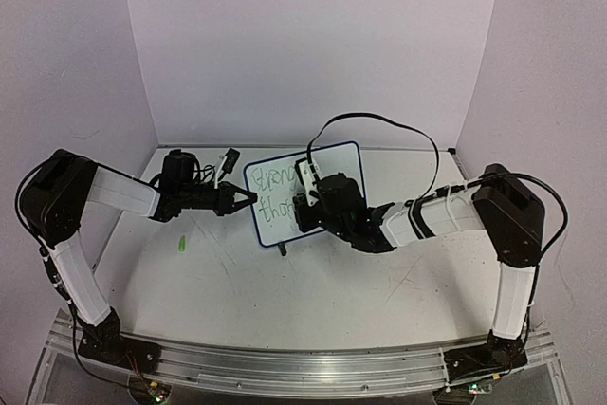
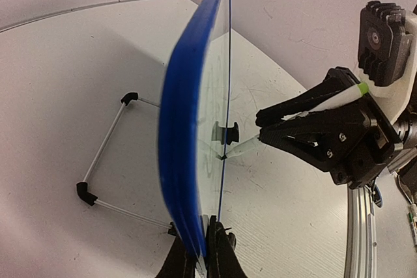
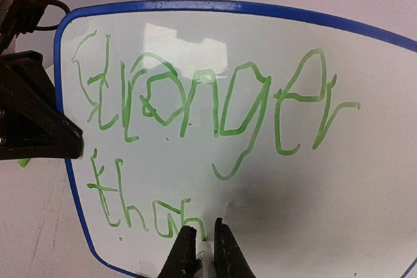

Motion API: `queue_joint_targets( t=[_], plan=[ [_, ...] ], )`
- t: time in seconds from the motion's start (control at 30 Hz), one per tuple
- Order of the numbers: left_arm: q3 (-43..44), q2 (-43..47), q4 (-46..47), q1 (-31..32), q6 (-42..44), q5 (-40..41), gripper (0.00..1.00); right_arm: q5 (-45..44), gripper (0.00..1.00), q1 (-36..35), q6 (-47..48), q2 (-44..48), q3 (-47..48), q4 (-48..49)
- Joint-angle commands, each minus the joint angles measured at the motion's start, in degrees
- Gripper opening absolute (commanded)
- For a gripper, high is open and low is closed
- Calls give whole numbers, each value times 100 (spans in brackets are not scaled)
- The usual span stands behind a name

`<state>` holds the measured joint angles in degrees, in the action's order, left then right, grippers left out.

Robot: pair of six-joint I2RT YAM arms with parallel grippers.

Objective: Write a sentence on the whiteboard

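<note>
Soft, even light fell from overhead in my top view, leaving only faint shadows on the white surface (image 1: 313,301). In my right wrist view a pale glare patch sat on the glossy blue-framed whiteboard (image 3: 195,50), its edges bowed. My left wrist view blurred its near rim.

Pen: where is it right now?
In the right wrist view the pen sits bottom centre, clamped in the right gripper, tip against the whiteboard.

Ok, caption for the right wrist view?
Right gripper pressing pen to whiteboard lettered "Stronger than"; left gripper clamps its edge.
</note>
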<state>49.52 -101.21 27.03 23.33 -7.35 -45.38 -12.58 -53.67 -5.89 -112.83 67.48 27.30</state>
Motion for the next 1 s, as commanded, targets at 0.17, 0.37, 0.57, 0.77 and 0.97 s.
queue_joint_targets(
  t=[0.17, 0.37, 0.57, 0.77, 0.97],
  plan=[
    [102, -106, -300, -48, 618, 655, 0, 92, 0, 150, 133, 1108, -278, 196],
    [77, -54, -314, -47, 677, 697, 0, 558, 0, 485, 126, 1006, -376, 313],
    [81, -77, -329, -48, 683, 706, 0, 814, 0, 482, 285, 847, -310, 304],
    [96, -91, -346, -46, 695, 725, 0, 1024, 0, 407, 120, 661, -87, 302],
    [69, -47, -356, -48, 690, 732, 0, 917, 0, 367, 196, 595, -50, 291]
  ],
)
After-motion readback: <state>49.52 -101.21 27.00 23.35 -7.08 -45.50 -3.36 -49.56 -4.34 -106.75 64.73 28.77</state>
